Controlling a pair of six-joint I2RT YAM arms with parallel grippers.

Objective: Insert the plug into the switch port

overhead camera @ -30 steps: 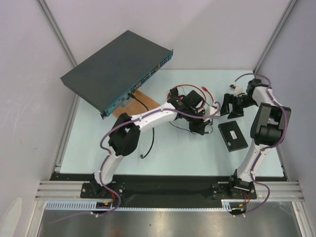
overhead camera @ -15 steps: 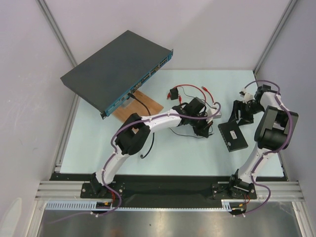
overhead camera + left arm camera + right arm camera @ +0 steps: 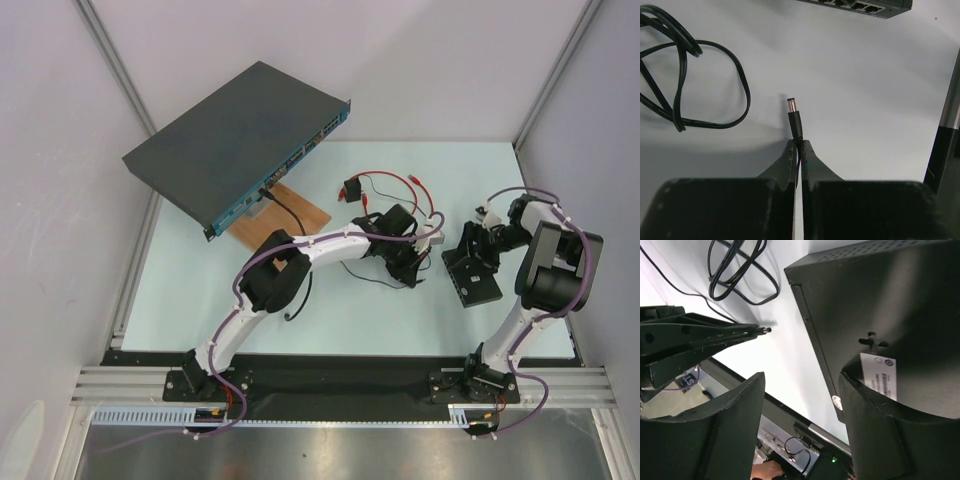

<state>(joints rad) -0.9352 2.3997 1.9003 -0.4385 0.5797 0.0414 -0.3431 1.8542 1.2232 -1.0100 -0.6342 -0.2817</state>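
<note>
Table (image 3: 865, 100): plug (image 3: 794, 116) in L tool (image 3: 799, 145).

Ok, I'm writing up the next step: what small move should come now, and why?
Probably lower the right gripper onto the switch to steady it. Its jaws hang open over it, while the left gripper pinches the plug, tip short of the switch.

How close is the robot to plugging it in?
Done: the left end effector is shut on the plug. In hand: the right end effector sits open at the edge of the black switch box. Left: the plug is apart from the box, not yet inserted.
</note>
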